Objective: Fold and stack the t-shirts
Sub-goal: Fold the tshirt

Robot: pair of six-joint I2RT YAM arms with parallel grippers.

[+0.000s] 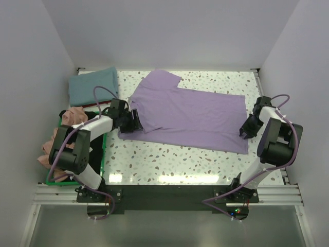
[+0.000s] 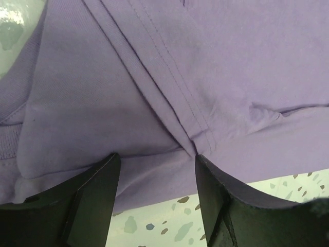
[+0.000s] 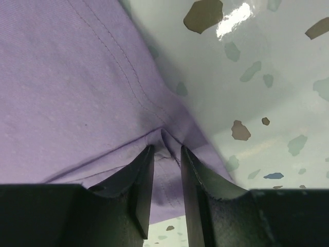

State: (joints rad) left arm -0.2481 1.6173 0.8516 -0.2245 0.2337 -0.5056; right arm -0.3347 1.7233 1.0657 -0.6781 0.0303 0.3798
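The speckled table (image 1: pixel 205 164) carries the lavender shirt (image 1: pixel 190 110), spread flat across its middle. A teal shirt (image 1: pixel 92 85) lies folded at the far left corner. The left gripper (image 1: pixel 134 122) sits at the lavender shirt's left edge, its fingers spread with a fold of cloth between them. The right gripper (image 1: pixel 245 131) is closing on the shirt's near right hem corner.

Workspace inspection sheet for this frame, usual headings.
Surface: speckled table, glare near front.
Job's things: lavender shirt spread at centre; teal shirt folded, far left; pink shirts piled at bin.
Clutter: green bin, left edge.
Grippers: left gripper open, astride lavender shirt's left edge; right gripper closing on its near right corner.
Cables: purple cables loop off both arms.
Surroundings: white walls on three sides.
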